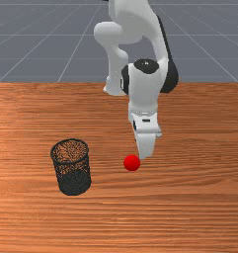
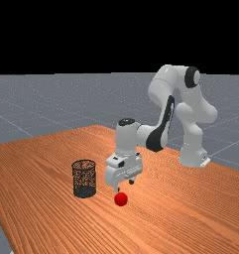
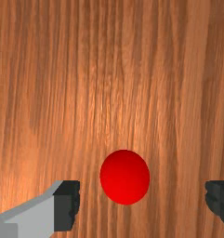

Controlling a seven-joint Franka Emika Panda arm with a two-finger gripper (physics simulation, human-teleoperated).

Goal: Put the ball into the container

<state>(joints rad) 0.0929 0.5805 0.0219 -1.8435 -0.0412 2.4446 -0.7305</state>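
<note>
Red ball [image 1: 132, 163] is on the desk [image 1: 189, 207] near the bin [image 1: 73, 181], hand [image 3: 142, 205] spread wide above, holding nothing. It's nearer one finger [image 3: 67, 205] tho, so an off-centre descent could knock it rolling.

Red ball [image 2: 121, 199] just below the parted pincer [image 2: 124, 185], black mesh basket [image 2: 85, 191] nearby

On a flat orange-brown wooden table [image 1: 189, 212], a black cylindrical mesh basket [image 1: 74, 181] is standing upright; toward the front view's right, apart and slightly farther back, a round red ball [image 1: 132, 163] is lying.
</note>
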